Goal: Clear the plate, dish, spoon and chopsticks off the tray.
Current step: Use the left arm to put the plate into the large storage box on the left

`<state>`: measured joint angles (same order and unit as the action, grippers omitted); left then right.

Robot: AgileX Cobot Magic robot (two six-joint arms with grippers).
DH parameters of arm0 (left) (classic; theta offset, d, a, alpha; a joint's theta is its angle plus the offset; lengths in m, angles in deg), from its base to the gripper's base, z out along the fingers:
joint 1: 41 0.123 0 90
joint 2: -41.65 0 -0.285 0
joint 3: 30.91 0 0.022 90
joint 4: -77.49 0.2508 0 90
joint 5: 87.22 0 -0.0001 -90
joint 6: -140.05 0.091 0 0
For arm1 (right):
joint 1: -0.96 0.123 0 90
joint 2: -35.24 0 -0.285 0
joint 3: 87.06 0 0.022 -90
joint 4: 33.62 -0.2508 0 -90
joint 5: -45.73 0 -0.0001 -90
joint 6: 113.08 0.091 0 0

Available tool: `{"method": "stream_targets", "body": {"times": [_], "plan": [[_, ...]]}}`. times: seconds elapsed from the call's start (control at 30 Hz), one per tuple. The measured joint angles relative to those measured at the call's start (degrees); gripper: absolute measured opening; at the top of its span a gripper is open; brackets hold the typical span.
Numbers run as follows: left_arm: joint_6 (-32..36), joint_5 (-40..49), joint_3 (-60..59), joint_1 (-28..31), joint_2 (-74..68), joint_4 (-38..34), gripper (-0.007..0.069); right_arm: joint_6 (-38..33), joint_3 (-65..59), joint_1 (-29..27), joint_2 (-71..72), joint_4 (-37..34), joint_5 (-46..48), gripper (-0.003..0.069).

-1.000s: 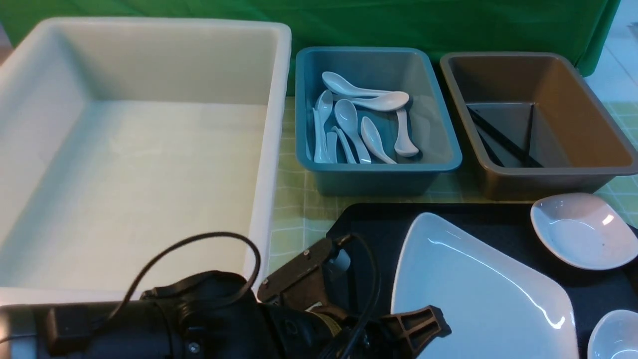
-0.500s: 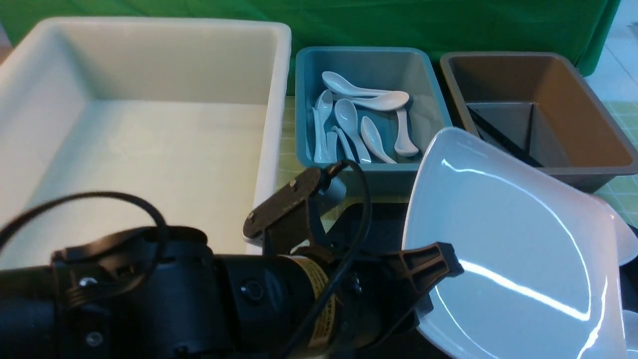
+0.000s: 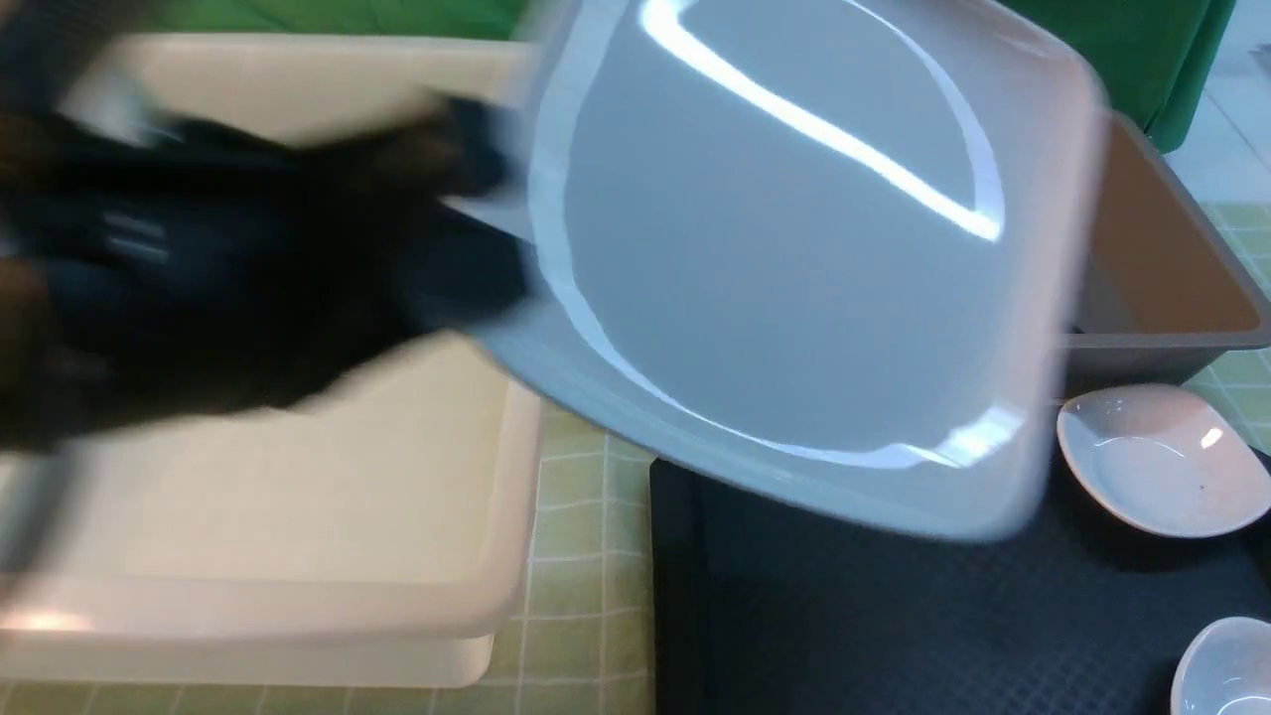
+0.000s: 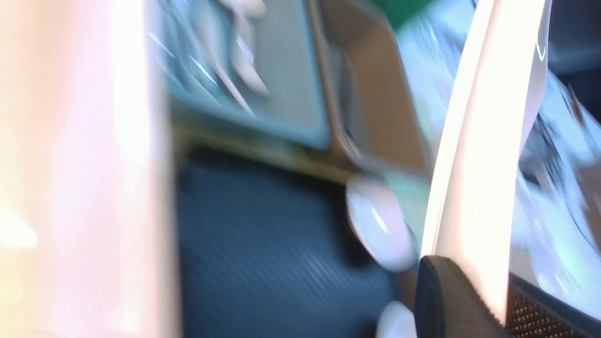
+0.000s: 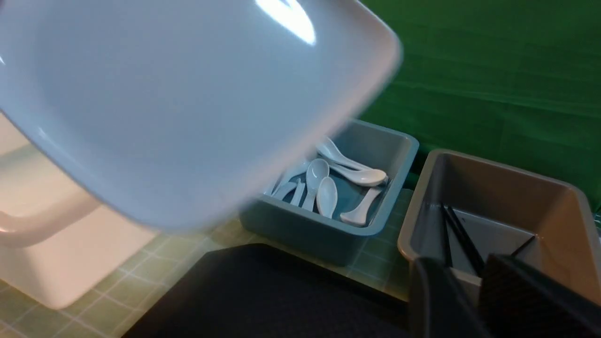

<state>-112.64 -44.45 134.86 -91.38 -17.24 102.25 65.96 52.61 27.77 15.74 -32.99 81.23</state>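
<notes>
"What's changed?"

"The plate (image 3: 794, 258) has gone up from the tray (image 3: 844, 606). Half a second ago it was low and partly hid the dish (image 3: 1162, 462); now it's tilted in the air, across the gap between the white bin (image 3: 258, 611) and the tray, and the dish shows whole again."

"Who has it?"

"The left gripper (image 3: 501, 214), jaws pinching the plate's edge. It's swung up and to the left too, and it's blurred in the front view. The right gripper (image 5: 465, 277) I see only dimly at its own wrist camera; I can't tell whether its jaws are spread or pressed together."

"And the surfaces?"

"The plate is glossy, square with rounded corners, streaked with light. The tray is black with a diamond texture. The dish and a small bowl (image 3: 1226, 665) are smooth and white."

"The bins beyond?"

"Shiny white spoons (image 5: 327, 197) with curved handles lie in the blue bin (image 5: 300, 234), thin straight black chopsticks (image 5: 465, 239) in the brown one (image 5: 507, 164). Checked cloth (image 3: 566, 556) underneath"
</notes>
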Motion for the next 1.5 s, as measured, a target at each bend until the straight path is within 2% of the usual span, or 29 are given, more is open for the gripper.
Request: {"method": "stream_targets", "body": {"times": [0.03, 0.23, 0.27, 0.4, 0.73, 0.87, 1.0, 1.1, 1.13, 1.17, 1.2, 1.23, 1.33, 1.4, 1.5], "plan": [[0.3, 0.5, 0.0, 0.9, 0.8, 0.0, 0.0007, 0.0, 0.0, 0.0, 0.0, 0.0, 0.0, 0.0148], [9.8, 16.4, 0.6, 17.0, 10.5, 0.6, 0.0007, -0.1, 0.0, 0.0, 0.0, 0.0, -0.1, 0.0153], [10.1, 16.7, 0.6, 17.0, 10.6, 0.6, 0.0007, -0.1, 0.0, 0.0, 0.0, 0.0, -0.1, 0.0153], [15.1, 19.2, 4.1, 23.6, 10.8, 0.2, 0.0007, 0.0, 0.0, 0.0, 0.0, 0.0, -0.1, 0.0155], [21.0, 22.1, 10.8, 29.1, 1.9, 0.2, 0.0007, 0.0, 0.0, 0.0, 0.0, 0.0, 0.4, 0.0159], [24.6, 22.2, 12.9, 33.6, -3.4, -2.9, 0.0007, 0.0, 0.0, 0.0, 0.0, 0.0, 0.5, 0.0162], [31.9, 20.7, 15.2, 43.1, -7.9, -11.5, 0.0007, 0.0, 0.0, 0.0, 0.0, 0.0, 0.6, 0.0167], [42.0, 17.8, 16.0, 54.6, -10.8, -24.4, 0.0008, 0.0, 0.0, 0.0, 0.0, 0.0, 0.6, 0.0167], [42.8, 17.6, 16.0, 56.3, -11.2, -25.4, 0.0008, 0.0, 0.0, 0.0, 0.0, 0.0, 0.6, 0.0168], [50.3, 17.0, 16.0, 63.0, -13.1, -35.2, 0.0008, 0.0, 0.0, 0.0, 0.0, 0.0, 0.6, 0.0169], [51.2, 17.0, 16.0, 64.7, -13.7, -36.3, 0.0008, 0.0, 0.0, 0.0, 0.0, 0.0, 0.6, 0.0169], [57.3, 17.4, 16.0, 69.3, -15.4, -44.0, 0.0008, 0.0, 0.0, 0.0, 0.0, 0.0, 0.6, 0.0169], [66.9, 19.2, 16.0, 77.6, -19.7, -55.1, 0.0008, 0.0, 0.0, 0.0, 0.0, 0.0, 0.6, 0.0169], [70.4, 19.3, 16.0, 80.8, -21.9, -58.0, 0.0008, 0.0, 0.0, 0.0, 0.0, 0.0, 0.6, 0.0169], [72.3, 19.2, 16.3, 82.0, -24.5, -56.3, 0.0008, 0.0, 0.0, 0.0, 0.0, -0.1, 0.6, 0.0169]]}}
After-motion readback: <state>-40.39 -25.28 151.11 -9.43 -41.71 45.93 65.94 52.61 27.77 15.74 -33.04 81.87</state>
